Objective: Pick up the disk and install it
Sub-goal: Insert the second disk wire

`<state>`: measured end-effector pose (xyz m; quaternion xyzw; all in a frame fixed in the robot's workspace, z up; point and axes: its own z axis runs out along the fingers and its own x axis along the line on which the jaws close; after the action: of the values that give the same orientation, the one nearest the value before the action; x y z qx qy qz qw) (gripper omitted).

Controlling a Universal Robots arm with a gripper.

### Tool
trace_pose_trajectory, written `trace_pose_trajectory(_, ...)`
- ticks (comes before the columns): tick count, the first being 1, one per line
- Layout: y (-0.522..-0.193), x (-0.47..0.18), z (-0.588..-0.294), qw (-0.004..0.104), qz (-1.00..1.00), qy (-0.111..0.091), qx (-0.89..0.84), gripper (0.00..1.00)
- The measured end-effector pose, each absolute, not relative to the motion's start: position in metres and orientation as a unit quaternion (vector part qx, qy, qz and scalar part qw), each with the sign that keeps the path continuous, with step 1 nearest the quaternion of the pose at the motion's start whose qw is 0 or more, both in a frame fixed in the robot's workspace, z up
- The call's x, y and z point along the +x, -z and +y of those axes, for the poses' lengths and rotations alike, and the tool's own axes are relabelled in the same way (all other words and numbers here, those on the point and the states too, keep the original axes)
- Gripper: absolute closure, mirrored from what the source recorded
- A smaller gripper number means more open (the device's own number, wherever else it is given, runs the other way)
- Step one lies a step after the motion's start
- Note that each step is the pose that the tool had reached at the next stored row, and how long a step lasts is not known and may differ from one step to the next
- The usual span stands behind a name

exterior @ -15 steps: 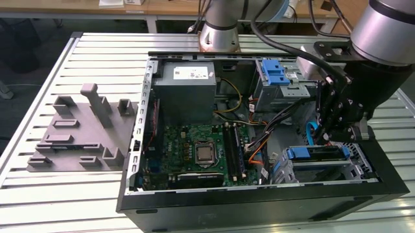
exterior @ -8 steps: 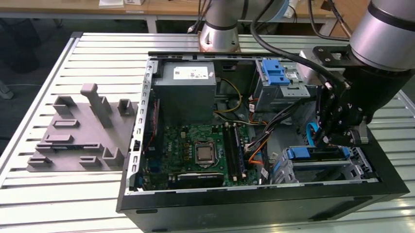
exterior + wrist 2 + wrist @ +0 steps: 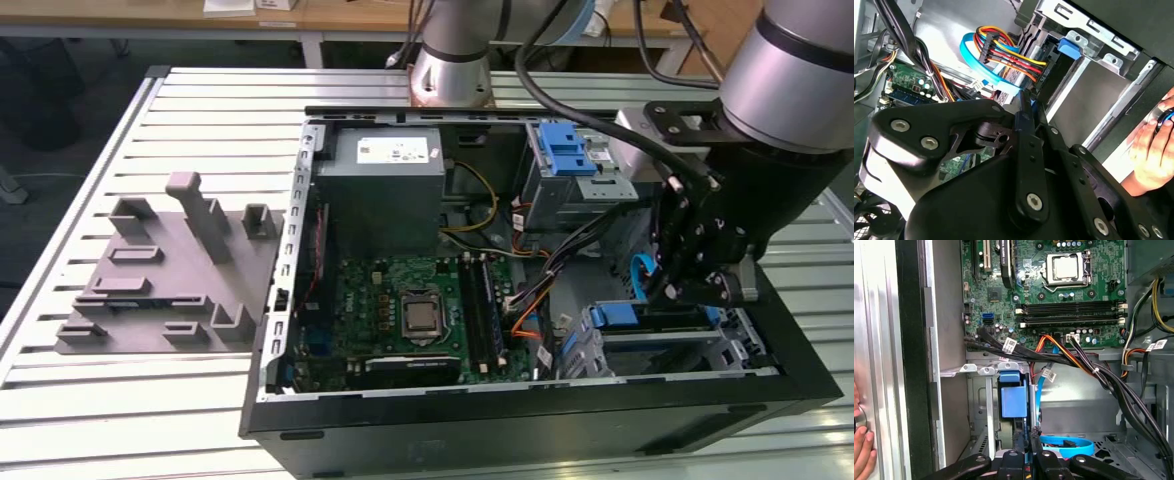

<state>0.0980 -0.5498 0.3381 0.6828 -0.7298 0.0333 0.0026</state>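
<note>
The disk sits on edge in the drive bay (image 3: 667, 345) at the case's front corner, on the exterior view's right. Its blue carrier bracket (image 3: 1014, 401) faces up between the bay's metal rails and also shows from outside (image 3: 617, 316). In the second wrist view the bracket's blue tab (image 3: 1072, 48) lies just beyond my fingertips. My gripper (image 3: 697, 292) reaches down into the case over that bay. Both wrist views show the fingers pressed together (image 3: 1026, 437) on a flat blue cable beside the bay (image 3: 1026, 102). The drive's body is hidden inside the bay.
Bundled cables (image 3: 1089, 367) and a blue flat cable (image 3: 1064, 445) run beside the bay. The motherboard (image 3: 414, 310), grey power-supply box (image 3: 387, 190) and blue ridged latch (image 3: 567, 150) fill the case. A grey fixture (image 3: 174, 270) lies on the slatted table. A person's hand (image 3: 1154, 145) rests outside the case.
</note>
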Motion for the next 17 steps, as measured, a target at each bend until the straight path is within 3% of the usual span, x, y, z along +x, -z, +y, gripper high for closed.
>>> trace_pose_trajectory(17, -0.3333, 0.0980, -0.5513, -0.003, -0.730, -0.030, 0.683, 0.84)
